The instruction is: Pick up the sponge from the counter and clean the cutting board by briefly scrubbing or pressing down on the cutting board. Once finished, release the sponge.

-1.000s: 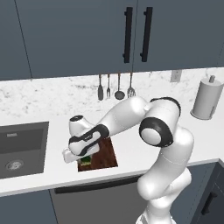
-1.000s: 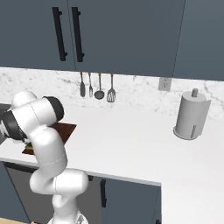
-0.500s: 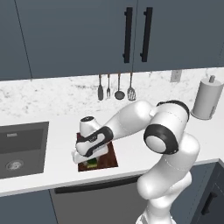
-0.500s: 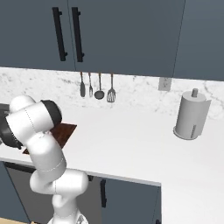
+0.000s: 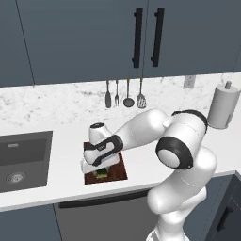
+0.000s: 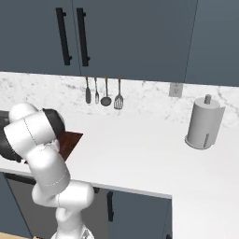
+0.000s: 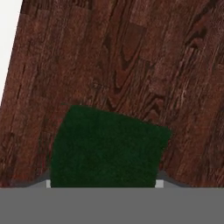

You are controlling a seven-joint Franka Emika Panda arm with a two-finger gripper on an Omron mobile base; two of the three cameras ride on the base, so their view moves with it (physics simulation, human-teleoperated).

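Gripper sits low over the cutting board, mostly hidden under the white hand in the left base view; fingertips are cut off at the bottom of the hand view, so how far it is open I cannot tell; whether it has hold of the sponge I cannot tell either. Sponge: dark green top takes up the lower middle of the hand view, its bottom edge cut off; in the left base view just a small yellow-green and dark bit shows under the hand, on the board near its front edge. Cutting board: grain clear in the hand view, a sliver of white table at upper left; in the right base view the arm hides all but one corner of the board. Sink: cut off at the left edge.

Counts: one sponge; one cutting board; one sink; one paper towel roll upright at the far right of the table; four utensils hanging on the backsplash; two dark upper cabinet handles; one wall outlet.
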